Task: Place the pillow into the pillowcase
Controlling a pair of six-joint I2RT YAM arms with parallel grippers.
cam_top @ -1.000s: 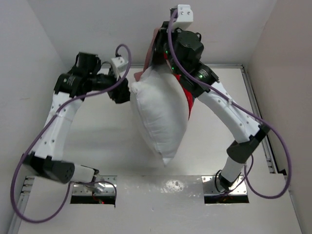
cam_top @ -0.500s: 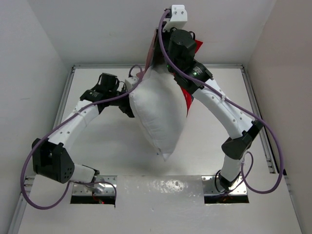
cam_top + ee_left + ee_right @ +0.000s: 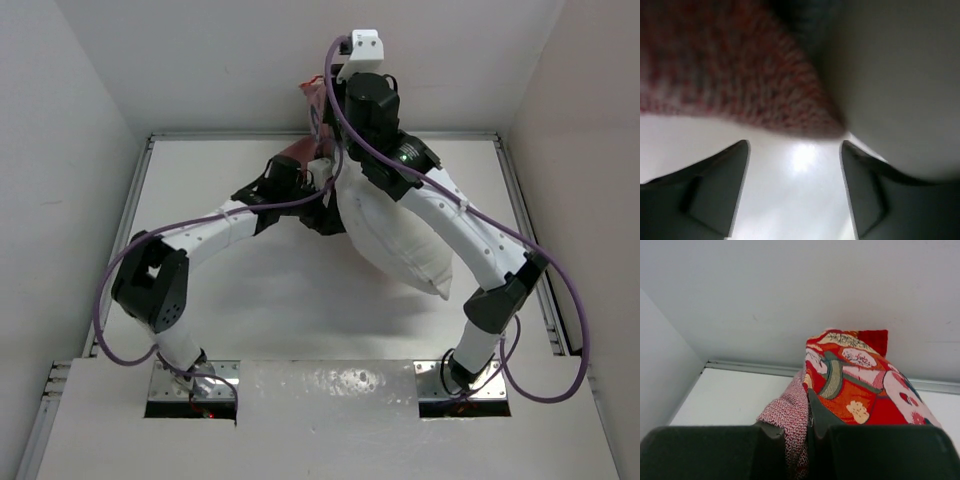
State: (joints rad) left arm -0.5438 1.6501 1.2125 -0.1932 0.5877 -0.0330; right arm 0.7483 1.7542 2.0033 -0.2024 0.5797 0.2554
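Two fingers of the right claw (image 3: 809, 429) are pinched tight on the pillowcase (image 3: 852, 385). Its pinkish woven inner side is caught in the narrow gap, and the red printed side rises just above the fingertips, in front of the white back wall (image 3: 790, 290). From above, that claw is raised over the far end of the table (image 3: 250, 290), and the white pillow (image 3: 395, 235) hangs slanting below it, its free corner lowest and nearest the arm bases. How far the pillow's top end sits inside the fabric cannot be told. The left claw (image 3: 795, 192) stands wide with nothing between its fingers. Blurred pink-red weave is just above its tips, the pillow's white bulk is close on its right side, and bare table shows beyond the gap. From overhead it points at the pillow's side.
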